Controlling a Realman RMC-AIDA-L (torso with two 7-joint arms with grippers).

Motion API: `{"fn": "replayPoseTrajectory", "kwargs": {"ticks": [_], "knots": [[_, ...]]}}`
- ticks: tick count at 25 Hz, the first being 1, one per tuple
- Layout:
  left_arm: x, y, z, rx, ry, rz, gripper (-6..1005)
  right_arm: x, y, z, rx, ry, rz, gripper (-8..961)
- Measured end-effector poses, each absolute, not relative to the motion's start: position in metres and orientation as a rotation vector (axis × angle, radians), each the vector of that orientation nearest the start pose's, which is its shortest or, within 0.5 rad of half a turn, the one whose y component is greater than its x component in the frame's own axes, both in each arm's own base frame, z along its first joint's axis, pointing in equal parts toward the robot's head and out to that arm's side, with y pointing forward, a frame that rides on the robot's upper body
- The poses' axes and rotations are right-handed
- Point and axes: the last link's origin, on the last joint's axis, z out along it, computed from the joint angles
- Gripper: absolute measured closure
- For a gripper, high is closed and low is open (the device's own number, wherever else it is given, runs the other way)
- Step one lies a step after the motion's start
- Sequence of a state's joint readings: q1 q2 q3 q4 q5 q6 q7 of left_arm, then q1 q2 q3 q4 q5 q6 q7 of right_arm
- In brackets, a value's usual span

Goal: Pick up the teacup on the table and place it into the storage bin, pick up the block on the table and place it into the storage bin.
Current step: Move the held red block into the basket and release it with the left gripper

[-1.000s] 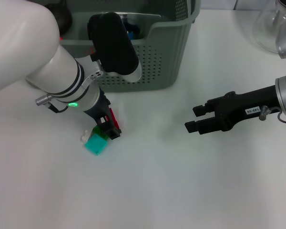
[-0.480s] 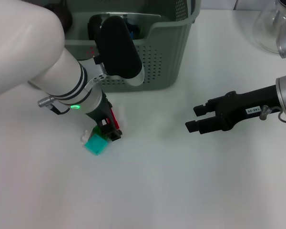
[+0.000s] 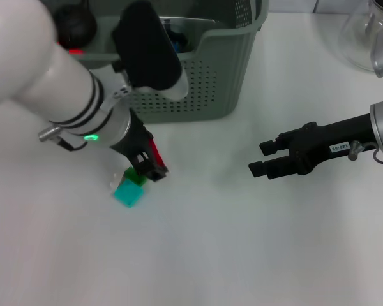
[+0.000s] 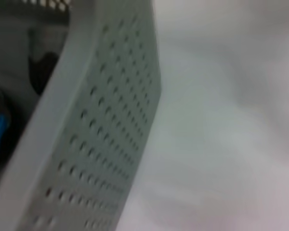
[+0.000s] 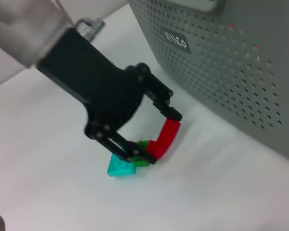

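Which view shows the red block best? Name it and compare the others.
The right wrist view: the red block shows whole between the left gripper fingers. The head view shows only a red sliver behind that gripper. The left wrist view shows none.

The small teal plastic block [image 3: 128, 192] is lying on the white table [image 3: 198, 255], before the large grey-green perforated storage bin [image 3: 198, 83].
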State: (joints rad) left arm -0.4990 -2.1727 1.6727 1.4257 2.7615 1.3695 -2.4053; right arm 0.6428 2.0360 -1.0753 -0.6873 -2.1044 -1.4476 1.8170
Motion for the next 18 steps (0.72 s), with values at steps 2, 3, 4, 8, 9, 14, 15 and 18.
{"fn": "replayPoseTrajectory", "kwargs": {"ticks": [2,3,4,8,9,14,15,18], "knots": [[-0.155,0.320,-0.048,-2.711,-0.439,0.556,352,0.237,0.347,-0.033,-2.949,0.901,0.193,278],[-0.147,0.313,-0.040,-2.743,-0.484,0.492,351,0.237,0.348,-0.033,-2.949,0.900,0.193,278],[-0.140,0.308,-0.030,-2.760,-0.529,0.416,351,0.237,0.348,-0.032,-2.948,0.900,0.193,278],[-0.113,0.299,0.013,-2.790,-0.661,0.070,349,0.238,0.347,-0.032,-2.947,0.896,0.192,278],[-0.105,0.300,0.031,-2.782,-0.671,-0.066,349,0.238,0.347,-0.032,-2.947,0.895,0.192,278],[-0.079,0.324,0.092,-2.674,-0.635,-0.524,347,0.237,0.348,-0.031,-2.945,0.886,0.193,278],[-0.078,0.339,0.100,-2.610,-0.635,-0.564,346,0.237,0.348,-0.031,-2.945,0.884,0.193,278],[-0.087,0.377,0.104,-2.481,-0.709,-0.506,345,0.237,0.349,-0.031,-2.946,0.879,0.193,278]]}}
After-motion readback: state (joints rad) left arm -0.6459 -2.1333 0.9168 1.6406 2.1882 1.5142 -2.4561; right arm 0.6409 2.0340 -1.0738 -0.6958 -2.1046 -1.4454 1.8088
